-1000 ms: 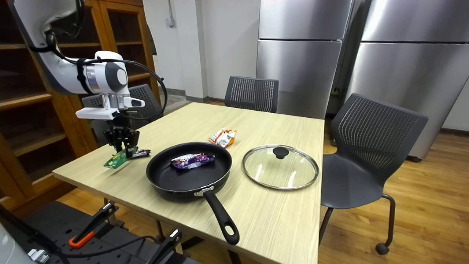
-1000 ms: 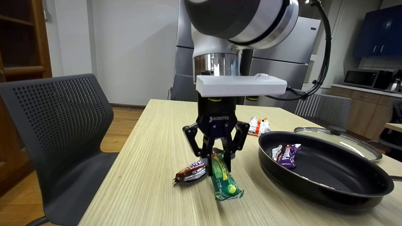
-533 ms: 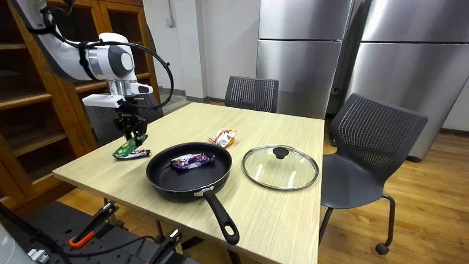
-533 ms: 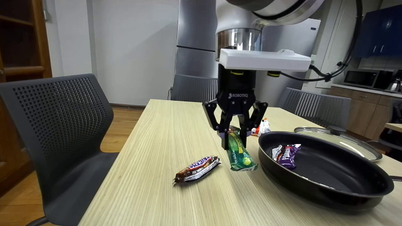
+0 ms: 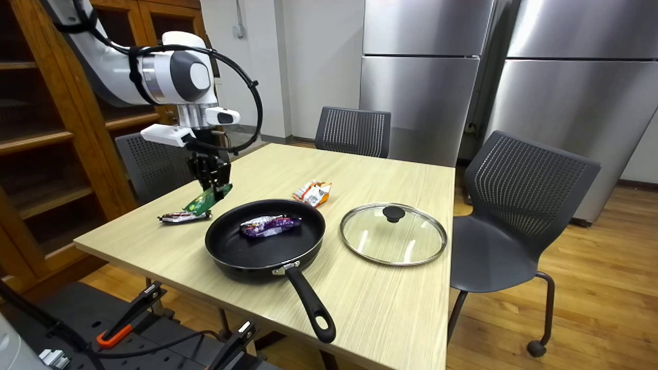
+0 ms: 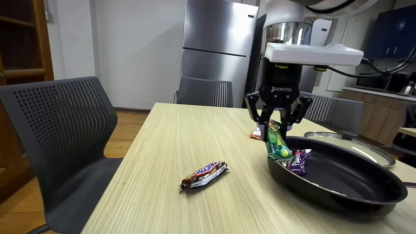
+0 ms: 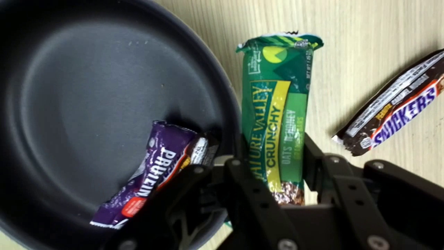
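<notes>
Wrist view, left to right: the pan (image 7: pixel 104 80) fills the left side, with a purple-wrapped bar (image 7: pixel 170 142) lying inside it. Next comes the green granola bar (image 7: pixel 277 114) — pinched across its width by the gripper (image 7: pixel 274 149), whose fingers stand fairly narrow on it. It appears just beside the pan's rim, above the table (image 7: pixel 364 34). At the right, a chocolate bar (image 7: pixel 399 104) lies on the table, apart from the one you hold.

In an exterior view the green granola bar (image 5: pixel 201 202) is tilted, its free end lower than the pinched end, and it looks raised off the table. Further right there, behind the pan, lies an orange-and-white packet (image 5: pixel 312 193), and rightmost of these the glass lid (image 5: pixel 393 241).

To carry this bar well, judge your height by that low free end, not by the fingertips — with the rim so close, it is the part likeliest to snag. The wrapper may be slick and the filling brittle, so a firm, even squeeze should serve you better than a harder one. Move slowly and check clearance in both exterior views; the wrist view tells you little about height.
</notes>
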Controlling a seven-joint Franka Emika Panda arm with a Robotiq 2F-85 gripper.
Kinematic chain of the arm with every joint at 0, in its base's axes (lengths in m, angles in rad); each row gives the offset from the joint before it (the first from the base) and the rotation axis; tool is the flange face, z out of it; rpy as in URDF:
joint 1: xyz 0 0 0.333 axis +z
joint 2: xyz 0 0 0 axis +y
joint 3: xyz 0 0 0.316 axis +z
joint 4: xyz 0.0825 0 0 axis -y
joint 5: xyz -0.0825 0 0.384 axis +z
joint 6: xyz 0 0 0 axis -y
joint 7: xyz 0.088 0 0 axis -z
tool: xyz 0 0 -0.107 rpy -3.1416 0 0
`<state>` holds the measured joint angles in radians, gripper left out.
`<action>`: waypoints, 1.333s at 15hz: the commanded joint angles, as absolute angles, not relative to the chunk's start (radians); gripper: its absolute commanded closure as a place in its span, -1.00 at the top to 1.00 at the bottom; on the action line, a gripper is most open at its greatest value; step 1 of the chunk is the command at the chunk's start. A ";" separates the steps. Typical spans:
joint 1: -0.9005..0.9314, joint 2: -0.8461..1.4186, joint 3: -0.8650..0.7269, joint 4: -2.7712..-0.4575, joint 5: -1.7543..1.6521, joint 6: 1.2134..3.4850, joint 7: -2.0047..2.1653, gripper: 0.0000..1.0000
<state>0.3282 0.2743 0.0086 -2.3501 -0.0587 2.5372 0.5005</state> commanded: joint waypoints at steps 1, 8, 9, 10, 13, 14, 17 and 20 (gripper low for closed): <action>0.267 0.209 0.001 -2.437 -0.042 2.584 0.543 -0.72; 0.178 0.243 -0.047 -2.449 -0.008 2.603 0.573 -0.72; 0.166 0.248 -0.051 -2.445 0.003 2.600 0.567 -0.72; 0.154 0.257 -0.056 -2.439 0.012 2.599 0.562 -0.72; 0.127 0.282 -0.066 -2.425 0.050 2.610 0.561 -0.72; 0.120 0.291 -0.072 -2.420 0.059 2.611 0.566 -0.72; 0.098 0.322 -0.079 -2.398 0.098 2.606 0.556 -0.72; 0.077 0.366 -0.078 -2.363 0.144 2.597 0.541 -0.72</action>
<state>0.1038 0.3235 -0.0889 -2.4090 0.0987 2.6041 0.5521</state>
